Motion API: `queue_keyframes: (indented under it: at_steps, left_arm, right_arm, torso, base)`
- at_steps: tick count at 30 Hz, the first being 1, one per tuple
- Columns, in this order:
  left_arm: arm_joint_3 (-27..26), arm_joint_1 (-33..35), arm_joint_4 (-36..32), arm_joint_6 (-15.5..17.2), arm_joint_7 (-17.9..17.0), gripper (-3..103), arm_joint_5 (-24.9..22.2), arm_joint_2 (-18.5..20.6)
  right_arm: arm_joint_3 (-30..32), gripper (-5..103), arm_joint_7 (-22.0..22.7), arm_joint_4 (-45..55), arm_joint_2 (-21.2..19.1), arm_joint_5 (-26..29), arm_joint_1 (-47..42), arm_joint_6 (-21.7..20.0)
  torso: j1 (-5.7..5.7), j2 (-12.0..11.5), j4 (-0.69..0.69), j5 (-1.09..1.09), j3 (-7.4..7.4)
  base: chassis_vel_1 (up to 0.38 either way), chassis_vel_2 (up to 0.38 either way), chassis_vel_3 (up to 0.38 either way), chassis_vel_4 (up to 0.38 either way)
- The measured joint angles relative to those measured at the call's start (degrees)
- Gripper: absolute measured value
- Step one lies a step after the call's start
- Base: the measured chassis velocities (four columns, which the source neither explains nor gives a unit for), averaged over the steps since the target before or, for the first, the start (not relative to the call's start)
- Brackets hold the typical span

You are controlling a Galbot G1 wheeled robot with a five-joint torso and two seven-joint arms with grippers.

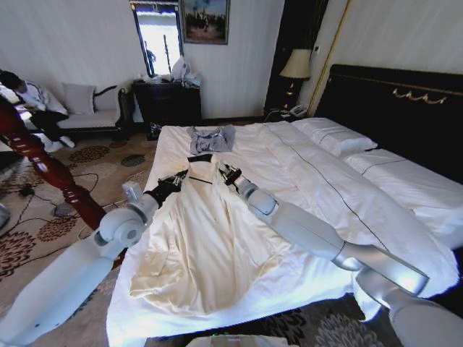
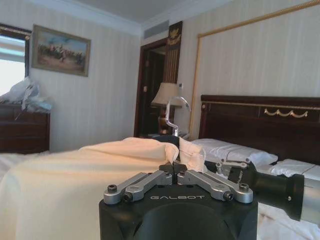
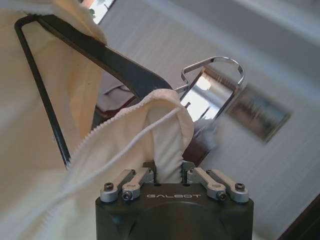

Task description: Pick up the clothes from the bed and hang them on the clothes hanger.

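Writing: "GALBOT" in pale letters on the black body of each gripper, readable in both wrist views. No other legible text.
Clothes: large cream, pale-yellow thin fabric garment (image 1: 206, 246), long and loose like a robe, held up off the bed at the collar and hanging down to the sheet, collar end at 12 o'clock, hem at 6 o'clock near the bed's foot edge. Creased, with a seam or placket running down its length. Right wrist view shows a zipper-like toothed edge along the fabric (image 3: 107, 127).
Bed: very wide bed with white sheets (image 1: 304, 173), white pillows at 2 o'clock, tall black headboard with gold ornament behind them.
Hanger: thin black triangular hanger with silver metal hook (image 3: 125, 67), at the collar end of the garment, partly inside the fabric. Hook stands above the cloth in the left wrist view (image 2: 175, 112).
Left gripper: (image 1: 176, 178) at the garment's collar, 11 o'clock side. Jaws clenched; from the left wrist view I cannot tell whether fabric is pinched between them.
Right gripper: (image 1: 228, 173) at the collar, 1 o'clock side, just beside the hanger. Jaws clenched on a raised fold of the cream fabric, clear in the right wrist view (image 3: 170, 172).
Other: small grey-blue garment (image 1: 212, 139) on the sheet at 12 o'clock beyond the collar, apart from the robe. Dark red turned wooden post (image 1: 43, 170) at 9 o'clock, beside the bed.
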Motion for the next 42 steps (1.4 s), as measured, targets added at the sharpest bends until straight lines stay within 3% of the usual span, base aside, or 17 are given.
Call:
queue_keyframes:
  at_steps: [3, 5, 11, 16, 23, 29, 36, 39, 42]
  left_arm:
    - [0.69, -3.21, 0.72, 0.18, -0.44, 0, -1.69, 1.28]
    - [0.73, -5.04, 1.35, 0.20, -0.45, 0, -2.76, 2.39]
    - [2.44, -9.00, 2.29, 0.23, 0.35, 0, -4.03, 4.73]
    - [8.65, -20.36, 5.42, 0.14, 0.56, 0, -6.27, 4.68]
    - [13.91, -27.94, 4.34, 0.01, 1.13, 0, -9.13, 4.37]
    - [13.56, -23.72, -1.84, -0.04, 2.28, 0, -9.51, 6.68]
    - [8.86, -11.69, -7.34, -1.54, 5.18, 0, -4.68, 12.54]
    - [7.66, -8.92, -7.52, -1.97, 5.56, 0, -2.81, 13.16]
    - [6.13, -4.62, -6.77, -3.03, 6.24, 0, 2.08, 13.51]
  right_arm:
    - [0.44, 23, -0.76, 1.43, -1.02, -8.48, 0.86, 0.14]
    - [0.97, 23, -1.01, 2.22, -1.36, -9.91, 1.23, 0.13]
    - [1.17, 23, -1.61, 2.36, -1.36, -11.90, 2.28, 0.62]
    - [0.54, 23, -2.47, 2.61, -0.79, -14.00, 2.94, 1.70]
    - [0.23, 23, -2.44, 1.93, 1.01, -14.03, 2.16, 1.01]
    - [0.32, 23, -2.16, 0.22, 2.46, -12.99, 3.18, 0.62]
    - [2.08, 23, -1.48, -0.76, 2.26, -11.58, 3.88, 0.60]
    - [2.95, 23, -1.34, -0.46, 1.83, -11.64, 3.59, 0.66]
    - [4.05, 23, -1.21, 0.44, 1.31, -11.98, 3.28, 0.78]
  torso:
    - [0.00, 0.00, -0.04, 0.00, 0.00]
    - [0.00, 0.00, -0.04, 0.01, 0.00]
    - [0.00, 0.00, 0.01, 0.00, 0.00]
    - [0.01, 0.00, -0.03, 0.00, 0.01]
    - [0.01, 0.00, -0.02, 0.02, 0.00]
    - [0.01, 0.00, -0.02, 0.00, 0.01]
    - [0.00, 0.01, 0.01, 0.00, 0.00]
    - [0.00, 0.01, -0.03, 0.00, 0.00]
    - [0.00, 0.01, -0.04, 0.00, 0.00]
  base:
    - [0.000, 0.000, 0.000, 0.000]
    - [0.000, 0.000, 0.000, 0.000]
    - [0.000, 0.000, 0.000, 0.000]
    - [0.000, 0.000, 0.000, 0.000]
    - [0.000, 0.000, 0.000, 0.000]
    - [0.000, 0.000, 0.000, 0.000]
    - [0.000, 0.000, 0.000, 0.000]
    - [0.000, 0.000, 0.000, 0.000]
    - [0.000, 0.000, 0.000, 0.000]
